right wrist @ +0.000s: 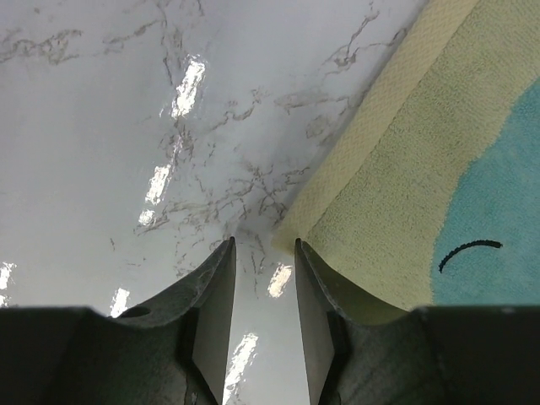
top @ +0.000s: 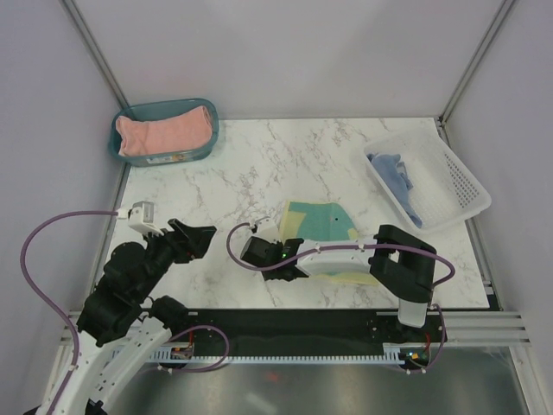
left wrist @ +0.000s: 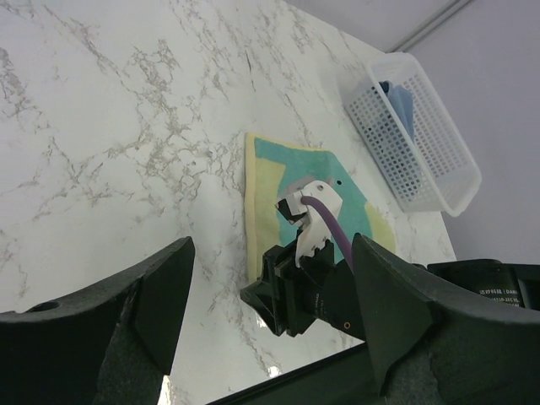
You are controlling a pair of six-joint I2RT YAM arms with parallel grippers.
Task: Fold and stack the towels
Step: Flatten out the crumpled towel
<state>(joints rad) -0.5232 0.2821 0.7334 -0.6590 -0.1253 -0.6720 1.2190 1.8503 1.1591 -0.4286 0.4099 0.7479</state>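
Note:
The pale yellow towel with teal print point(top: 324, 220) lies flat on the marble table, right of centre. It also shows in the left wrist view point(left wrist: 268, 164) and the right wrist view point(right wrist: 405, 177). My right gripper point(top: 245, 252) sits low at the towel's near-left corner point(right wrist: 291, 236). Its jaws stand slightly apart with bare table between them point(right wrist: 263, 246), and one finger point(right wrist: 316, 295) lies over the corner's edge. My left gripper point(top: 200, 235) is wide open and empty, left of the towel point(left wrist: 272, 240). The salmon-pink towel point(top: 164, 131) lies in the teal bin. The light blue towel point(top: 396, 173) lies in the white basket.
The teal bin point(top: 207, 147) stands at the back left. The white perforated basket point(top: 458, 186) stands at the right edge and also shows in the left wrist view point(left wrist: 422, 152). The right arm point(top: 346, 255) stretches over the towel's near edge.

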